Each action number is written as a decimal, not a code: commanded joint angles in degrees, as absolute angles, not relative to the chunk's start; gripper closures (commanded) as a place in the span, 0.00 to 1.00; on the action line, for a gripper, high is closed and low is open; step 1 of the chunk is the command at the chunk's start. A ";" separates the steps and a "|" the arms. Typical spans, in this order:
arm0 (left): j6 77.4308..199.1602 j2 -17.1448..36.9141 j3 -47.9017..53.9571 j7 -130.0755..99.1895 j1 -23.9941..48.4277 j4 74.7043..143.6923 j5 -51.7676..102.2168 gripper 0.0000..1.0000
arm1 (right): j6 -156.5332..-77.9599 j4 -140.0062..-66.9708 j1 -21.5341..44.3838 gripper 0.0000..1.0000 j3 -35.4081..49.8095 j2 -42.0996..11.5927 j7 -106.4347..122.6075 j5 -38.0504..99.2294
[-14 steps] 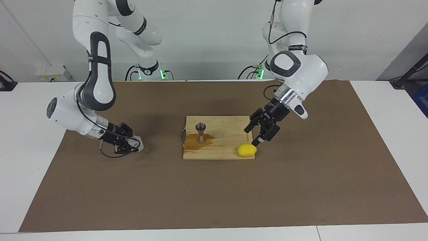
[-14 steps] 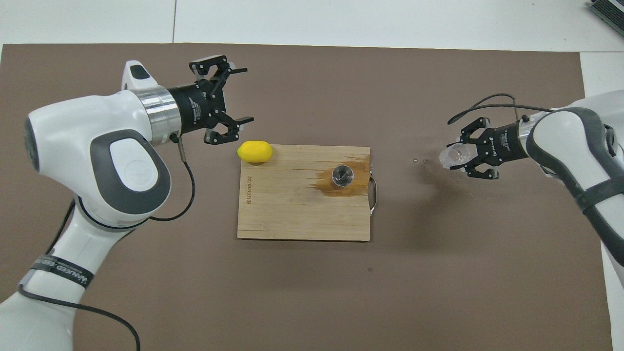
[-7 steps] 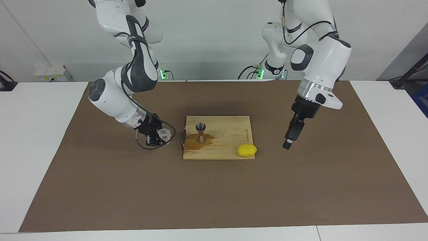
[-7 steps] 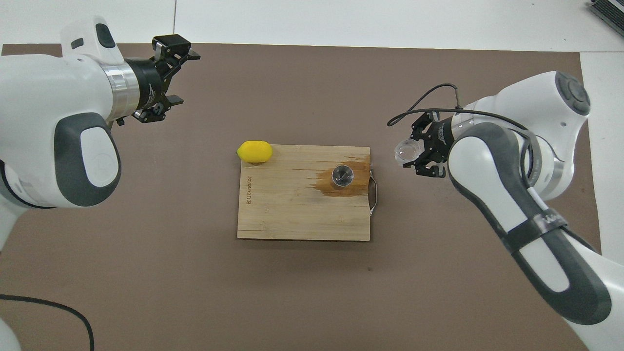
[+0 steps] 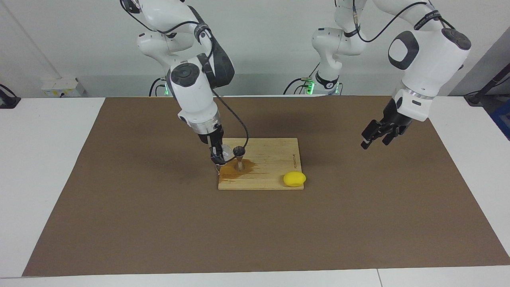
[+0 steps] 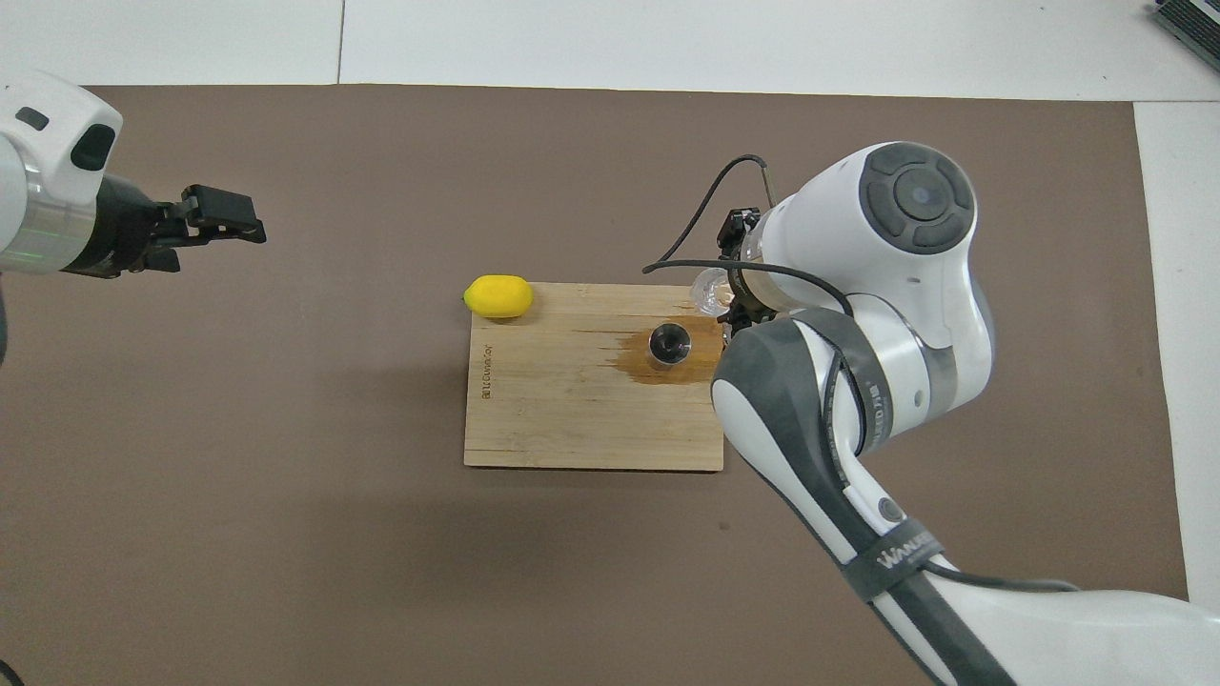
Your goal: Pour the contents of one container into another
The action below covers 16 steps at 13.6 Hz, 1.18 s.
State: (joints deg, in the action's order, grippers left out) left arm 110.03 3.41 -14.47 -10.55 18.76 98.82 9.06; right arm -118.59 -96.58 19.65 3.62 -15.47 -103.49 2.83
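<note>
The clear plastic cup (image 5: 226,152) is in my right gripper (image 5: 218,158), which is shut on it. It hangs high over the wooden board's (image 5: 271,159) edge toward the right arm's end, right beside the rim of the metal jigger (image 5: 239,156). From above, the cup (image 6: 709,290) shows just past the jigger (image 6: 669,343), with the right arm covering most of the gripper. The jigger stands upright on the board (image 6: 572,419) in an amber wet patch. My left gripper (image 5: 373,139) hangs open and holds nothing, up over the brown mat toward the left arm's end (image 6: 217,206).
A yellow lemon (image 5: 294,179) lies at the board's corner farthest from the robots, toward the left arm's end (image 6: 498,296). The board has a metal handle on the edge under the right gripper. A brown mat (image 5: 159,223) covers the table.
My right gripper carried the cup from the mat at the right arm's end to the jigger's side. The left gripper drew back from the lemon and rose toward its own end.
</note>
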 commanded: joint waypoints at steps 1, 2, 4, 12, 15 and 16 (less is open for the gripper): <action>104.70 1.33 -14.06 -3.37 18.37 99.05 5.02 0.00 | -117.78 -95.01 21.88 1.00 3.43 -16.35 -105.38 -2.89; 102.50 0.10 -13.89 -0.73 18.02 98.97 3.18 0.00 | -117.25 -95.01 22.23 1.00 3.43 -16.35 -105.38 -4.47; 98.63 -2.01 -12.05 2.10 15.13 98.88 2.46 0.00 | -117.16 -95.44 24.16 1.00 3.52 -16.26 -105.47 -8.77; 86.84 -1.51 8.55 2.72 -4.94 90.63 2.37 0.00 | -116.02 -99.05 28.82 1.00 3.52 -13.63 -105.56 -22.84; 85.44 -1.05 1.93 2.72 0.36 89.74 2.37 0.00 | -116.10 -102.73 30.49 1.00 3.60 -11.70 -105.82 -27.93; 84.65 -1.05 1.93 2.72 0.18 89.65 2.29 0.00 | -116.19 -103.96 30.85 1.00 3.60 -10.99 -105.91 -29.08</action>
State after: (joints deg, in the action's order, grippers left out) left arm 87.34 -2.67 3.15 2.34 -1.14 91.97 3.47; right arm -116.23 -99.48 30.18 3.63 -14.33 -104.13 -25.90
